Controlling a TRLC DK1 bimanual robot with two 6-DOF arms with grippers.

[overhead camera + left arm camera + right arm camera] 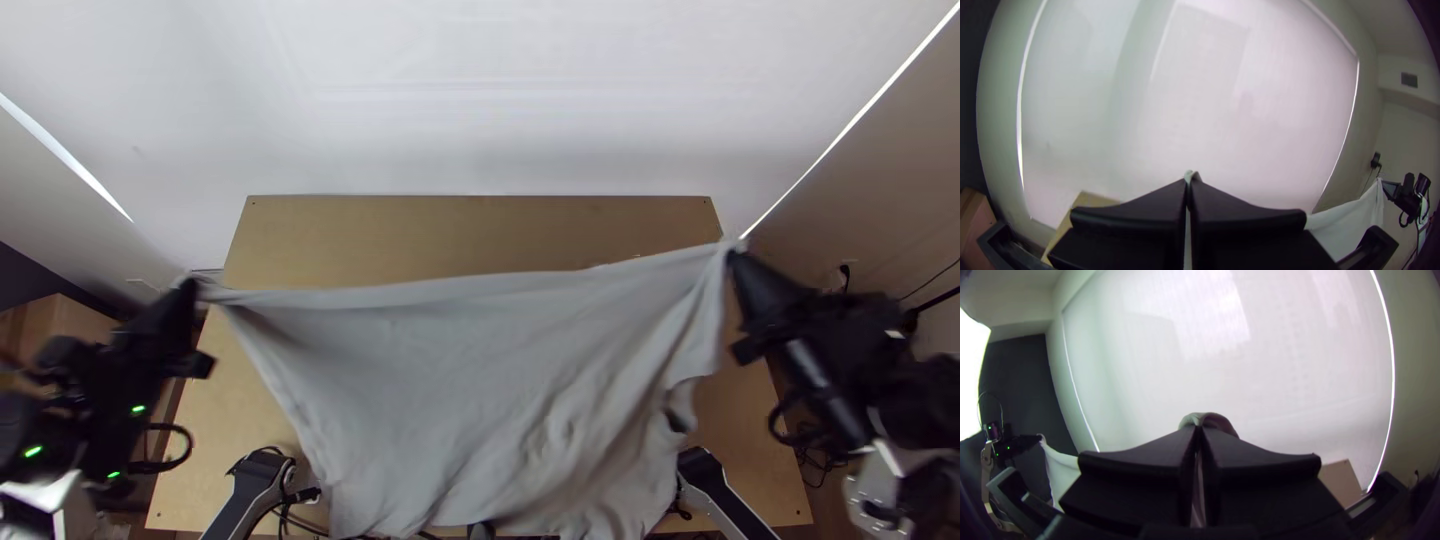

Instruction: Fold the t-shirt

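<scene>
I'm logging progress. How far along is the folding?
Early, I'd judge. Grasping looks done: the left tool and right tool each pinch one upper end of the t-shirt. It is in hand, stretched between them over the table. Remaining: probably laying it down, then the folding, since it hangs spread open.

The t-shirt [470, 390] is soft grey cloth, matt all over, smooth across its upper part and rougher with creases toward the worktop's near edge. The worktop [450, 232] looks like light wood, flat and smooth, with a dull finish. Beyond its far edge, the white screen [500, 110] resembles thin, smooth fabric. Both the left tool [192, 286] and the right tool [735, 254] have smooth black fingers that look like matt plastic. Past the worktop's left edge, the cable [187, 450] has a smooth, black, plastic-looking skin.
</scene>
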